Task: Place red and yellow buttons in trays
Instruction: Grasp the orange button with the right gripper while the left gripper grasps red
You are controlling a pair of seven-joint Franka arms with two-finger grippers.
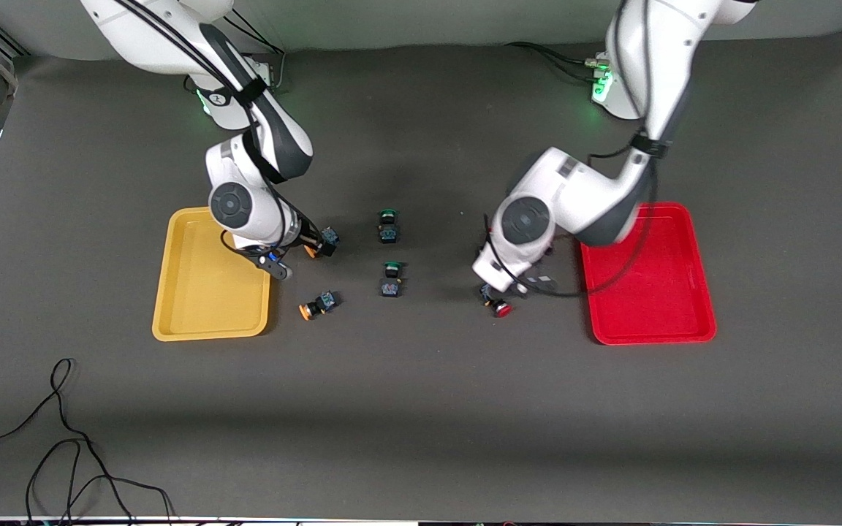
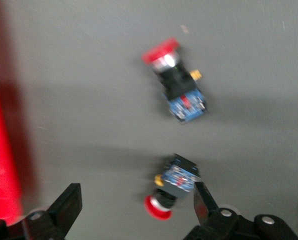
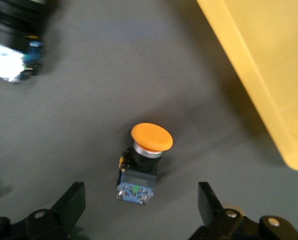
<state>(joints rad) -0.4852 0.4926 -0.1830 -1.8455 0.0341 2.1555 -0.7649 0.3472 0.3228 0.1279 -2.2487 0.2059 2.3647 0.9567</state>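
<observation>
Starting nearest the camera, we see one orange-capped push-button switch (image 1: 318,305) loose by the yellow plastic tray (image 1: 210,332). Our right gripper (image 3: 139,210) hangs open and empty over another (image 3: 141,162); the left gripper (image 2: 138,210), equally wide, straddles a red-capped switch (image 2: 169,187) near the red plastic tray (image 1: 651,336). Next we lower and close both.

The front camera looks down from high across the table (image 1: 421,409), facing the arms' bases. Each wrist camera hangs close above the cloth: the left shares the red tray (image 1: 651,274) (image 2: 1,165) edge, the right the yellow tray (image 1: 209,281) (image 3: 269,75).
</observation>
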